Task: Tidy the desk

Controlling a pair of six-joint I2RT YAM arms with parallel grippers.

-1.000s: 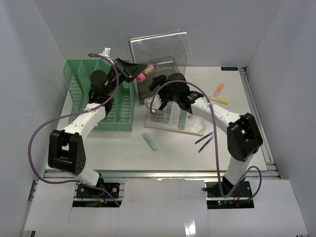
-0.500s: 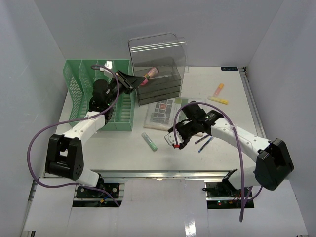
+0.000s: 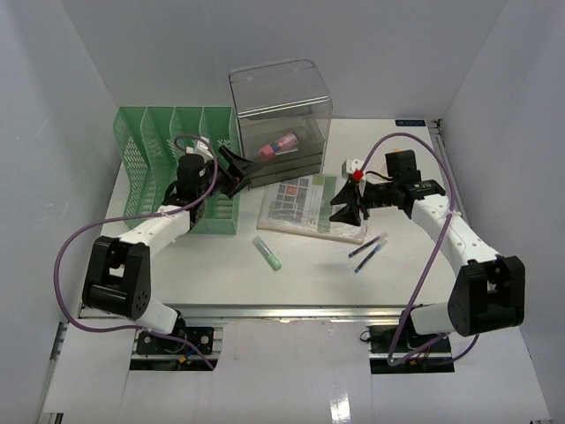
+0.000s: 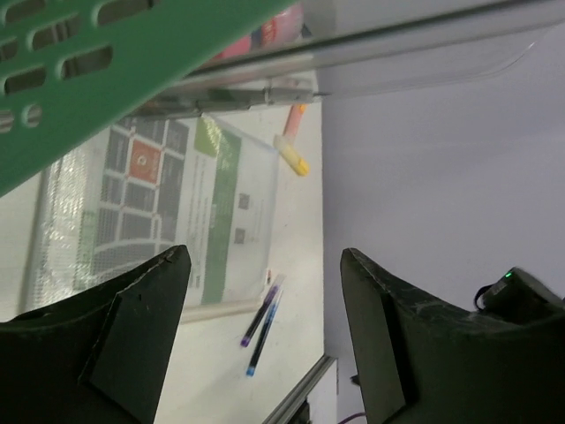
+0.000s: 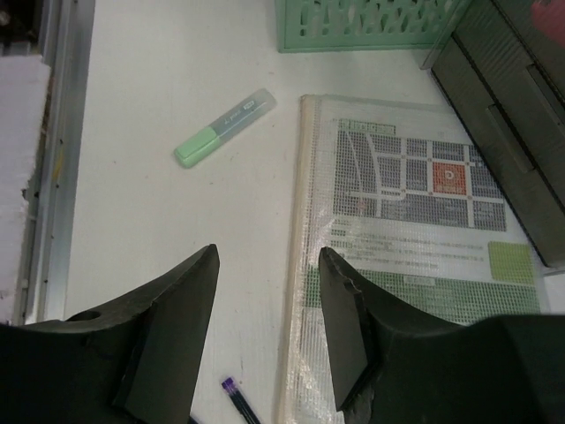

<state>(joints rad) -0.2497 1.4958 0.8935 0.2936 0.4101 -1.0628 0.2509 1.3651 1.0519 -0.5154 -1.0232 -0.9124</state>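
Note:
The white desk (image 3: pixel 203 265) carries a mesh document pouch (image 3: pixel 305 205) at its middle. A green highlighter (image 3: pixel 267 253) lies in front of the pouch, and two dark pens (image 3: pixel 367 250) lie to its right. My left gripper (image 3: pixel 237 170) is open and empty, held between the green file rack (image 3: pixel 168 168) and the clear grey drawer box (image 3: pixel 281 115). My right gripper (image 3: pixel 349 210) is open and empty, held high near the pouch's right edge. In the right wrist view the jaws (image 5: pixel 267 261) straddle the pouch's edge (image 5: pixel 415 221), with the highlighter (image 5: pixel 225 128) beyond.
A pink item (image 3: pixel 278 146) lies inside the drawer box. An orange-pink marker lies right of the box; the left wrist view shows a pale yellow marker (image 4: pixel 291 155) there. The metal rail (image 5: pixel 48 159) runs along the desk's front edge. White walls enclose the desk.

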